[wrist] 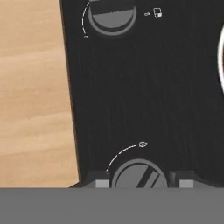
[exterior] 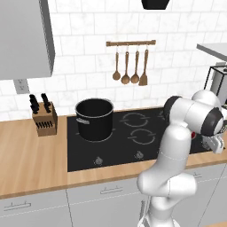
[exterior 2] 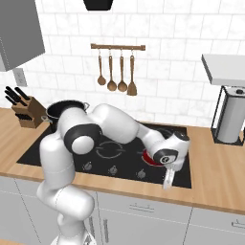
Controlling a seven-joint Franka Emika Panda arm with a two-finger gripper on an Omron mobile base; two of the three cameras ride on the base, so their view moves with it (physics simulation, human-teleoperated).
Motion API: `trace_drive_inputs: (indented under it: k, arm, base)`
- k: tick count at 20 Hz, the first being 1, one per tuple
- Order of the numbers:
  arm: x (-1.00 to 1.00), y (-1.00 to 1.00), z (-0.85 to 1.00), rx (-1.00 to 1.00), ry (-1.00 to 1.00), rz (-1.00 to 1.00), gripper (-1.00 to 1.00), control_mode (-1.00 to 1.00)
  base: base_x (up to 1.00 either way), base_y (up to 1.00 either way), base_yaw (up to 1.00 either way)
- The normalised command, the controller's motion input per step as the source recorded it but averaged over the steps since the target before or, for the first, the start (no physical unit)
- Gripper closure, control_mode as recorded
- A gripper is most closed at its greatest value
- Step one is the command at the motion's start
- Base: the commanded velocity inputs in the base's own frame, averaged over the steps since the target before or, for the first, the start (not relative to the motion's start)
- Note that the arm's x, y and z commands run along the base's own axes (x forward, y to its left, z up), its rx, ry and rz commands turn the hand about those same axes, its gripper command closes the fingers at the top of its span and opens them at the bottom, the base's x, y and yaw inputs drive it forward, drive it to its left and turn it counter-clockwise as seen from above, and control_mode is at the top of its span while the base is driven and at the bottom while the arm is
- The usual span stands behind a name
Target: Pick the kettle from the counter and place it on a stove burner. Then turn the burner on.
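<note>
My gripper [wrist: 143,181] points down at the front edge of the black glass cooktop [wrist: 144,87]. Its two dark fingertips [wrist: 101,181] sit apart on either side of a round control knob [wrist: 140,174], so it is open around that knob. From the right base the gripper [exterior 2: 168,181] hangs over the cooktop's front right corner. Just behind the hand a stove burner [exterior 2: 149,158] glows red. The kettle is hidden behind the arm. The wood-grain counter [exterior: 31,155] runs along both sides of the cooktop.
A large black pot [exterior: 94,119] stands on the back left burner. A knife block [exterior: 44,119] sits on the counter to the left, and a paper towel holder [exterior 2: 232,117] to the right. Wooden utensils [exterior: 131,66] hang on the wall. A second knob [wrist: 111,15] lies further along the cooktop's edge.
</note>
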Motion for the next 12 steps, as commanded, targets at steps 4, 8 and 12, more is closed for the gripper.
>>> trace_drive_inputs:
  k: [4, 8, 12]
  arm:
    - [-0.49, 0.00, 0.00, -0.01, -0.10, 0.72, 1.00, -1.00]
    - [-0.40, 0.00, 0.00, 0.00, -0.14, 0.72, 1.00, -1.00]
    - [-0.32, 0.00, 0.00, 0.00, -0.23, 0.72, 1.00, -1.00]
  base:
    - [0.00, 0.00, 0.00]
    - [0.00, 0.00, 0.00]
    - [0.00, 0.00, 0.00]
